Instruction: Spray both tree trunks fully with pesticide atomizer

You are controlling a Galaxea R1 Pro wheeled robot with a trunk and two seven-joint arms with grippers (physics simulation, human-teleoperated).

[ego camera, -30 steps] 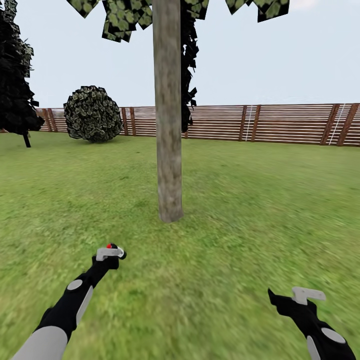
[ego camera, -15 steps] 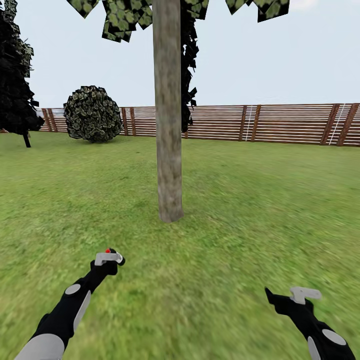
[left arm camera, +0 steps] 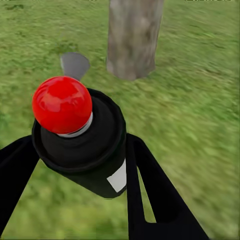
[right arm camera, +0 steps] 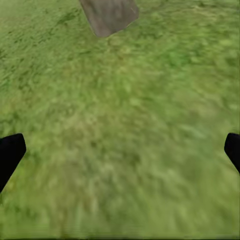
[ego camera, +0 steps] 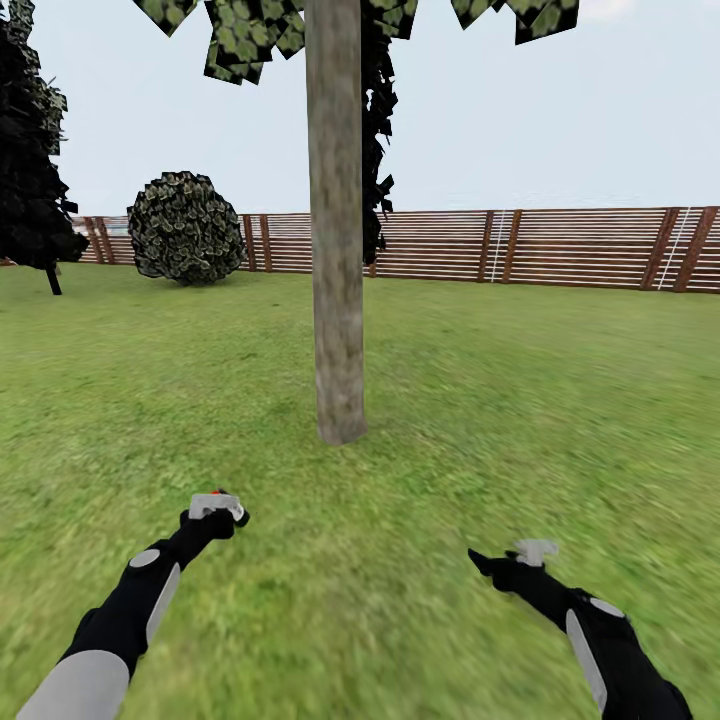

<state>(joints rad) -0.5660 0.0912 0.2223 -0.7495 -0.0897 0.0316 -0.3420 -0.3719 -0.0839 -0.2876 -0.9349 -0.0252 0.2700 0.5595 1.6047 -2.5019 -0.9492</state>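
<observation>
One tree stands straight ahead in the head view, its thick grey-brown trunk (ego camera: pixel 336 250) rising from the grass floor (ego camera: pixel 450 420) under flat green leaves (ego camera: pixel 245 35). Well short of the trunk and left of it, my left gripper (ego camera: pixel 214 510) is shut on the dark pesticide atomizer (ego camera: pixel 218 497). In the left wrist view the atomizer (left arm camera: pixel 85 145) sits between the black fingers (left arm camera: pixel 150 190), its red tip (left arm camera: pixel 62 104) facing the camera. My right gripper (ego camera: pixel 505 558) hovers low over the grass, open and empty, its fingertips (right arm camera: pixel 10 155) wide apart, with the trunk base (right arm camera: pixel 110 15) ahead.
A brown slat fence (ego camera: pixel 540 247) closes the lawn at the back. A round bush (ego camera: pixel 185 228) stands at the back left, with a dark narrow tree (ego camera: pixel 30 150) at the far left. Another dark tree (ego camera: pixel 378 150) stands behind the trunk. Open grass surrounds the trunk.
My right arm has swung left and forward over the grass. The left gripper with the atomizer has stayed at about the same height. The camera has not moved.
</observation>
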